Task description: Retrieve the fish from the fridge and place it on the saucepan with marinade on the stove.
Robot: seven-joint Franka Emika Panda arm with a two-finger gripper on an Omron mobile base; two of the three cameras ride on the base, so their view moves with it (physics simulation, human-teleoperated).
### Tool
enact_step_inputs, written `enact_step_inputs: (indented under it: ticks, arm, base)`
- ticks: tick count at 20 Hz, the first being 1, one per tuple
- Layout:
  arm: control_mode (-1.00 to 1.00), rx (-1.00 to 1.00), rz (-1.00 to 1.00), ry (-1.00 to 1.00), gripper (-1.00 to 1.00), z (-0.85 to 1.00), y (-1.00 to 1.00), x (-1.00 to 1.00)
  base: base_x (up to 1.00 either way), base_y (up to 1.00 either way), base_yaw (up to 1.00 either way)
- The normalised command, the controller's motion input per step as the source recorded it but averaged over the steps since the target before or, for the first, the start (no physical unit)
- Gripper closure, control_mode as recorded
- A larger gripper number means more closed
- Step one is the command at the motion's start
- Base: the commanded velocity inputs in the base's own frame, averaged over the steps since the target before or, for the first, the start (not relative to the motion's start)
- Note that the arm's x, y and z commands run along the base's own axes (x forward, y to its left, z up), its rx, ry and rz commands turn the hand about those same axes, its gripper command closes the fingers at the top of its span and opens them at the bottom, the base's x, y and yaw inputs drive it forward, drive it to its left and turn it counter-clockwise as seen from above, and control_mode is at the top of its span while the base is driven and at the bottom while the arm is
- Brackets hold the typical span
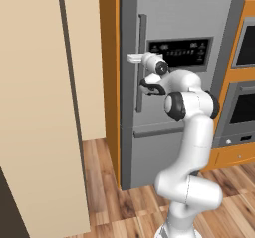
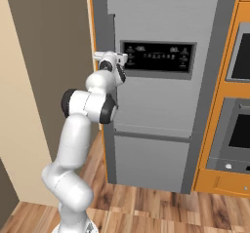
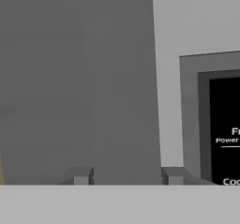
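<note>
The tall grey steel fridge (image 1: pixel 179 13) (image 2: pixel 156 12) stands closed in front of me. Its vertical bar handle (image 1: pixel 142 33) runs down the door's left side. My gripper (image 1: pixel 133 59) (image 2: pixel 100 55) reaches level with the black display panel (image 1: pixel 182 50) and is shut on the handle. In the hand view the handle (image 3: pixel 122 101) is a dark upright band, and my gripper (image 3: pixel 126 176) has one fingertip (image 3: pixel 82 176) against each side of it. The fish is hidden behind the closed door. The saucepan and the stove are out of view.
Black-windowed wall ovens (image 1: pixel 244 82) (image 2: pixel 239 105) in orange cabinetry stand right of the fridge. A tall beige panel (image 1: pixel 35 107) rises close on the left. Wooden floor (image 1: pixel 114 202) lies between the base and the fridge.
</note>
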Motion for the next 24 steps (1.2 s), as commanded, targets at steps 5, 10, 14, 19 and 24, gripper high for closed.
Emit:
enact_step_inputs:
  ticks: [5,10,14,19,24]
  arm:
    - [-1.0,0.0,0.0,0.03,1.0,0.04,0.0,-0.49]
    - [-1.0,0.0,0.0,0.02,1.0,0.02,-0.24,-0.87]
    - [-1.0,0.0,0.0,0.0,1.0,0.0,-0.49,-1.0]
    - [-1.0,0.01,0.0,0.01,1.0,0.0,-0.57,-1.0]
    - [-1.0,0.01,0.0,0.01,1.0,0.0,-0.65,-1.0]
  base:
    - [0.0,0.0,0.0]
    - [0.0,0.0,0.0]
    - [0.0,0.0,0.0]
    - [0.0,0.0,0.0]
    - [0.0,0.0,0.0]
